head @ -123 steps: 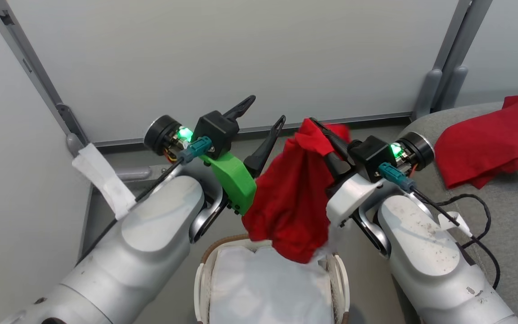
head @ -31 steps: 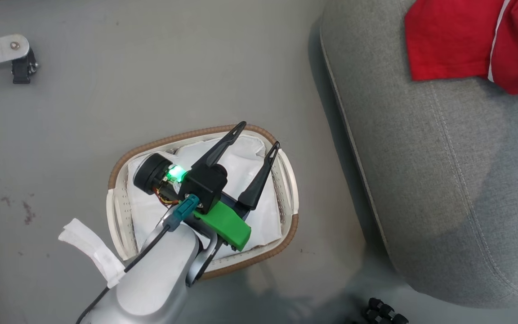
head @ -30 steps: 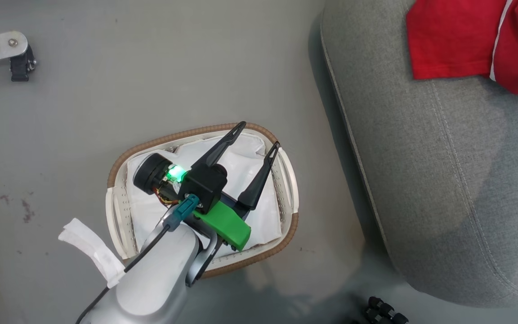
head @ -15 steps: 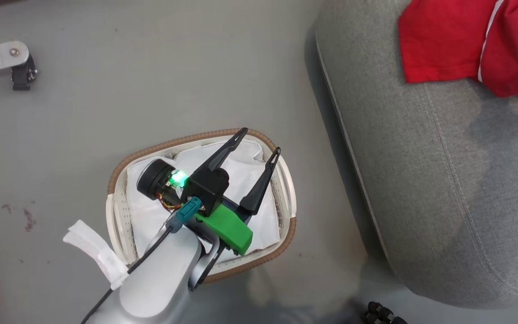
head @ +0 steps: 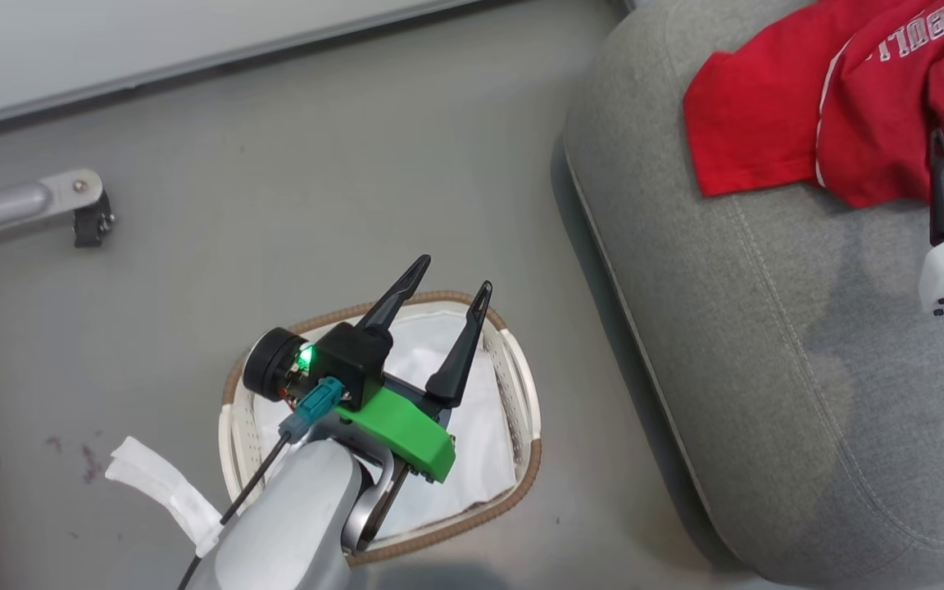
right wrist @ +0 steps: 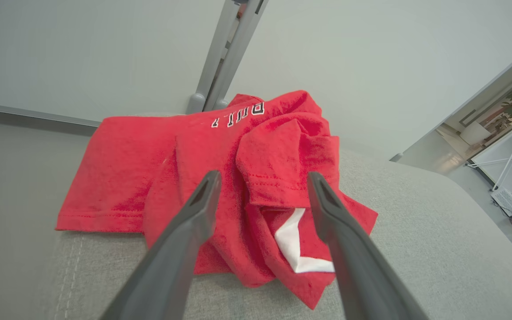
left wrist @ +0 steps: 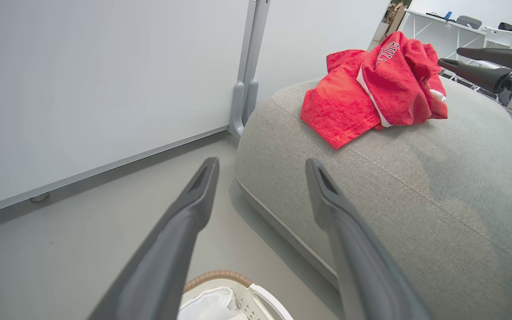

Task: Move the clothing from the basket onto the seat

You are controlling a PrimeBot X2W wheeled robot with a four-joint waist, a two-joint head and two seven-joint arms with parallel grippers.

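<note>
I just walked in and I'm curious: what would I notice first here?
The bright-red clothing heaped on top of the big grey seat, at the head view's upper right. Next, the basket on the floor lower down, its white lining showing, with the left arm's jaws standing open above it.

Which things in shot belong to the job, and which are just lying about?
Job:
grey seat
red clothing, heaped on it
basket, white lining showing inside

Lying about:
metal leg with castor on the floor
white partition panel
white desks in the background
</note>
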